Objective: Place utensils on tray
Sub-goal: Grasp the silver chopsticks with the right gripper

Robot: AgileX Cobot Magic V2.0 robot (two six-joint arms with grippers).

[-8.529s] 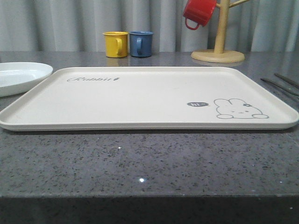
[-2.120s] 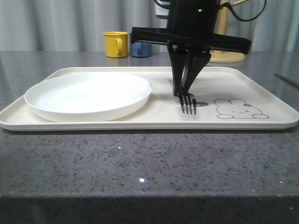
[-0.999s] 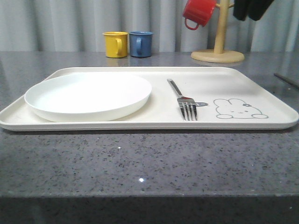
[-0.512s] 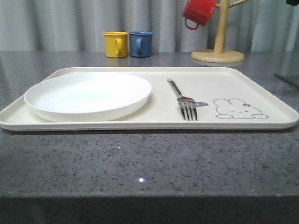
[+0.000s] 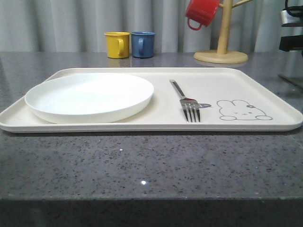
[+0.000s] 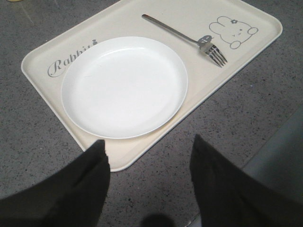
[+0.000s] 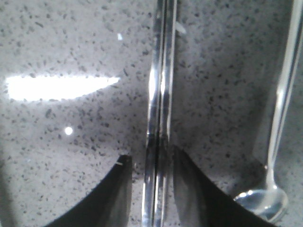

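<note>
The cream tray (image 5: 227,85) holds a white plate (image 5: 90,97) on its left half and a silver fork (image 5: 185,99) right of it, beside the rabbit drawing. From the left wrist I see the same tray (image 6: 42,61), plate (image 6: 124,86) and fork (image 6: 184,35). My left gripper (image 6: 149,146) hangs open over the bare table by the tray's corner. Over on the table my right gripper (image 7: 150,155) is open, its fingers straddling the pair of chopsticks (image 7: 161,71), with a gap on one side. Close beside them lies the spoon (image 7: 279,109).
A yellow mug (image 5: 117,44) and a blue mug (image 5: 143,44) stand behind the tray. A red mug (image 5: 202,13) hangs on a wooden mug tree (image 5: 221,47) at the back right. Part of the right arm (image 5: 292,28) shows at the right edge.
The right arm, after leaving the fork on the tray, has come down at the right edge of the front view. Plate and fork have not moved.
</note>
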